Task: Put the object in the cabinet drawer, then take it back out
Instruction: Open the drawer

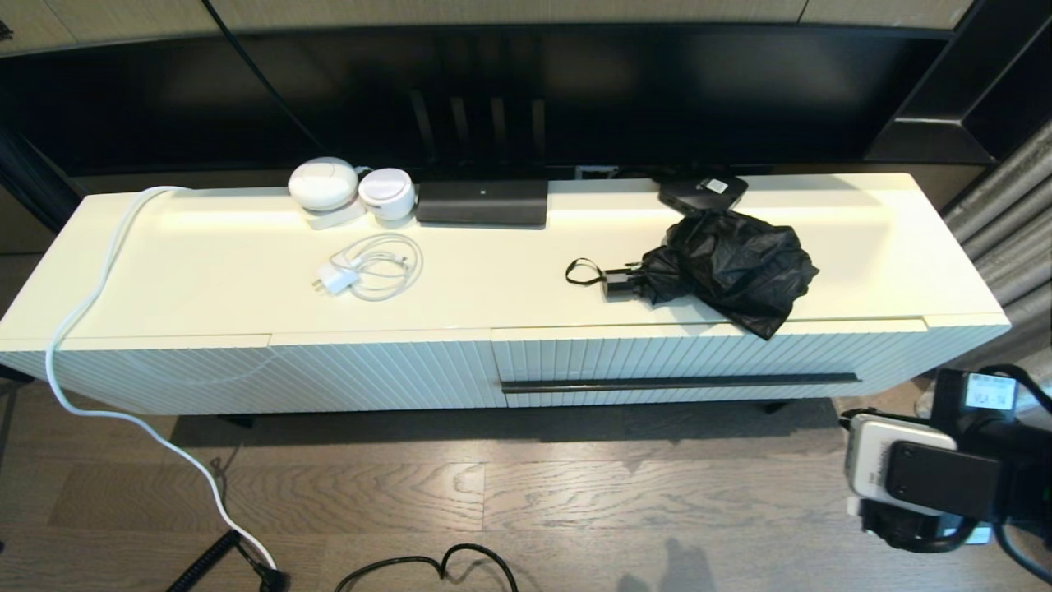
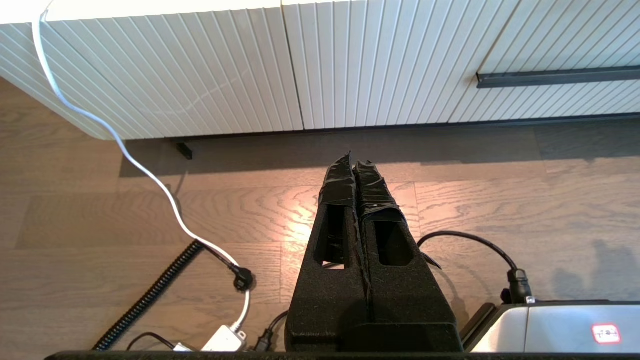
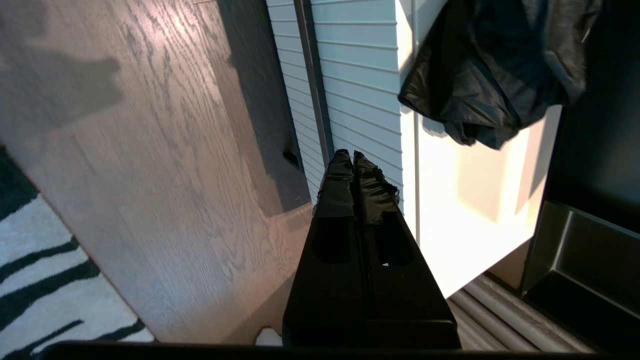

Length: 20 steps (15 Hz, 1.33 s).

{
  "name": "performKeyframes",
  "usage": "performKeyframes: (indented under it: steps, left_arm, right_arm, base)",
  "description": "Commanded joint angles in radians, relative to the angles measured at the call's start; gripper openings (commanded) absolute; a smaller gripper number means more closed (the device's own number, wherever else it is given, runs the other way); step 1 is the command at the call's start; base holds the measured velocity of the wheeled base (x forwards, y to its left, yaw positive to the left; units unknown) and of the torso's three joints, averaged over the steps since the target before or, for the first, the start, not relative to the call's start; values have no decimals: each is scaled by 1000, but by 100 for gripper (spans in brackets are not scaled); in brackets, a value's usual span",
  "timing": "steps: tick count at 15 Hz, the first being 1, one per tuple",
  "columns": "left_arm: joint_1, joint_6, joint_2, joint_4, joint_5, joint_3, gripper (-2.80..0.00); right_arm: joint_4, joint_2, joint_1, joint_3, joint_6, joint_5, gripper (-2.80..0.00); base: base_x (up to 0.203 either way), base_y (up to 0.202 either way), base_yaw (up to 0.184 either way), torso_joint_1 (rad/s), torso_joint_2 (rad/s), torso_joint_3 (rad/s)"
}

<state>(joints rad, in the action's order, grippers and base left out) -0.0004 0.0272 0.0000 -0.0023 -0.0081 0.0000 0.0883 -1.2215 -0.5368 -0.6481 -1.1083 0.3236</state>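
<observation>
Starting nearest to us, our right gripper (image 3: 352, 157) sat low at the near right, off the cabinet's corner, its fingers pressed together with nothing between them. Our left gripper (image 2: 354, 162) hung over the floor in front of the cabinet, likewise closed and empty, and we judged it parked.

Beyond that stood the cabinet drawer (image 1: 707, 358), fully shut, its bar handle (image 1: 680, 383) running along the ribbed front on the right half. We judged opening the drawer to be the step in hand. To do it well we would need to part the right fingers first, bring them level with the bar, close around it near its middle so the drawer would not rack, and pull straight toward us.

Farther back, on the cabinet top above that drawer, lay the umbrella (image 1: 727, 267), its fabric drooping just over the front edge. We reckoned that overhang could snag as the drawer slid out.

Behind it sat a flat black box (image 1: 703, 193).
</observation>
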Motion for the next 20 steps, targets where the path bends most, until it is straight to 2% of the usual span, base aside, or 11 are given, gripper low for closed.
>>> performKeyframes:
  steps: [1, 4, 10, 14, 17, 18, 20]
  left_arm:
    - [0, 0, 2, -1, 0, 2, -280]
    - [0, 0, 2, -1, 0, 2, -280]
    - [-1, 0, 2, -1, 0, 2, -280]
    - [0, 0, 2, -1, 0, 2, -280]
    - [-1, 0, 2, -1, 0, 2, -280]
    - [-1, 0, 2, -1, 0, 2, -280]
    - [0, 0, 2, -1, 0, 2, -280]
  right_arm:
    - [147, -111, 1, 72, -3, 5, -280]
    - [363, -221, 0, 187, 18, 6, -280]
    - [797, -502, 14, 323, 50, -10, -280]
    - [904, -615, 58, 321, 57, -22, -280]
    - [1053, -745, 76, 349, 55, -33, -280]
    - [1083, -770, 80, 355, 50, -48, 0]
    - [1083, -788, 83, 334, 49, -65, 0]
  base:
    - [0, 0, 0, 0, 0, 0]
    - [0, 0, 0, 0, 0, 0]
    - [0, 0, 0, 0, 0, 0]
    - [0, 0, 0, 0, 0, 0]
    - [0, 0, 0, 0, 0, 0]
    - [0, 0, 0, 0, 0, 0]
    - [0, 0, 0, 0, 0, 0]
